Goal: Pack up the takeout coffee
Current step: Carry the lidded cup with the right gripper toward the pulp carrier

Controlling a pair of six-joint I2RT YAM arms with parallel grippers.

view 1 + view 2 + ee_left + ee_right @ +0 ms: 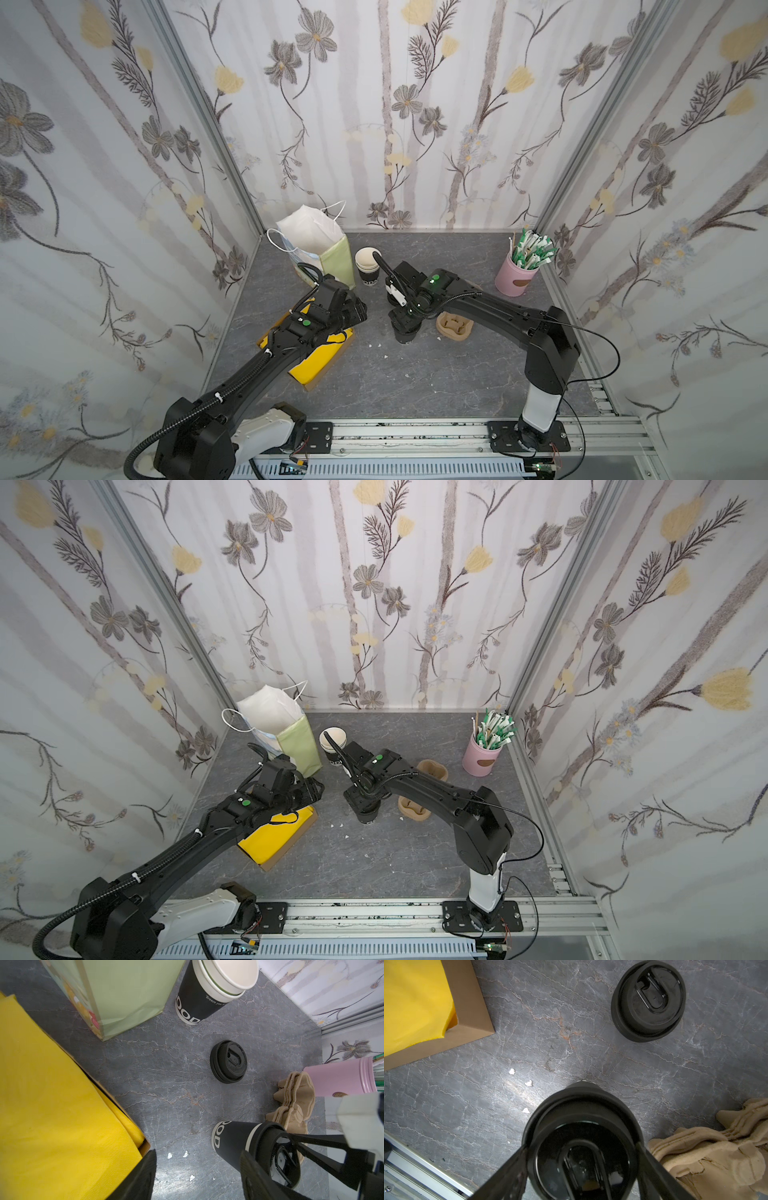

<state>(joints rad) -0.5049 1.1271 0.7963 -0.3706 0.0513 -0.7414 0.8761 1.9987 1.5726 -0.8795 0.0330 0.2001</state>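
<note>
The takeout coffee cup (230, 1140), black with white lettering, stands upright on the grey table near its middle, seen in both top views (405, 334) (368, 816). Its black domed lid (581, 1118) sits on the cup's rim. My right gripper (582, 1147) reaches down from above and its two fingers press the lid's rim from opposite sides. In the left wrist view one of those fingers (324, 1139) lies across the lid. My left gripper (199, 1178) hovers just left of the cup over the bare table, open with nothing between its fingers (359, 311).
A stack of lidless cups (368, 266) stands behind, next to a green paper bag (336, 262). A spare lid (228, 1061) lies between the stack and the cup. Pulp cup carriers (453, 326) lie right of the cup. A cardboard box of yellow napkins (320, 361) sits left; a pink holder (517, 278) back right.
</note>
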